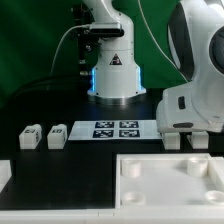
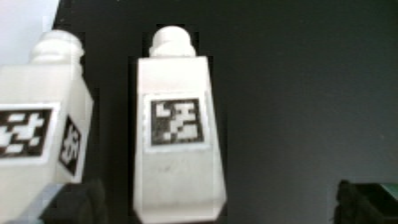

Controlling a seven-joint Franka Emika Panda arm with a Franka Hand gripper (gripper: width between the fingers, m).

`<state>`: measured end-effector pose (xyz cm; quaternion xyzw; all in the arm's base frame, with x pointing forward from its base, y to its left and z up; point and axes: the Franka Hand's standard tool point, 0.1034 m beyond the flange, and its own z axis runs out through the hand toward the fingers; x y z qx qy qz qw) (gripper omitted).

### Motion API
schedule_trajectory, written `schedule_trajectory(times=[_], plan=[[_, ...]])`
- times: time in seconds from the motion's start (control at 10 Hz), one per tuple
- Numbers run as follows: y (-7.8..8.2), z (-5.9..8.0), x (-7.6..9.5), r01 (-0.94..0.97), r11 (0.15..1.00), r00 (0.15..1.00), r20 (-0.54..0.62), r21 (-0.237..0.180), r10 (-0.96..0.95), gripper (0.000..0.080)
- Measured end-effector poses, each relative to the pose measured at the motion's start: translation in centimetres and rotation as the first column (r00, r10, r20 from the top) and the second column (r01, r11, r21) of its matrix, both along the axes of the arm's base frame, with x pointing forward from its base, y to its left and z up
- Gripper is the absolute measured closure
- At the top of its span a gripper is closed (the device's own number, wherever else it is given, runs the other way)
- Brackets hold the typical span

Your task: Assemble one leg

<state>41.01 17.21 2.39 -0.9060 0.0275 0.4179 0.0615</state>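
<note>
Barely begun. Fingers [image 2: 368, 200] spread wide, holding nothing, straddling the leg [image 2: 175, 135] on the counter [image 1: 60, 165], at one o'clock of the white panel [image 1: 170, 195] in the exterior view. Nothing fitted yet; still to do: grasp, lift, seat in the panel.

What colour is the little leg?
The leg is white, its tag black-and-white; clearest in wrist view.

I work over a matte black table [image 1: 70, 160]. Behind it, from nine to twelve o'clock in the exterior view, hangs a dark green backdrop [image 1: 30, 45], evenly lit
</note>
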Motion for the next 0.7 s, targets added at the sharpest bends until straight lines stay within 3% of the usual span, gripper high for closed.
schedule_trajectory(times=[0.6, 0.7], plan=[[0.13, -1.5, -1.31, -0.004, 1.0, 1.0, -0.024, -0.004, 0.004, 0.0151], [0.13, -1.5, -1.31, -0.004, 1.0, 1.0, -0.024, -0.004, 0.004, 0.0243]])
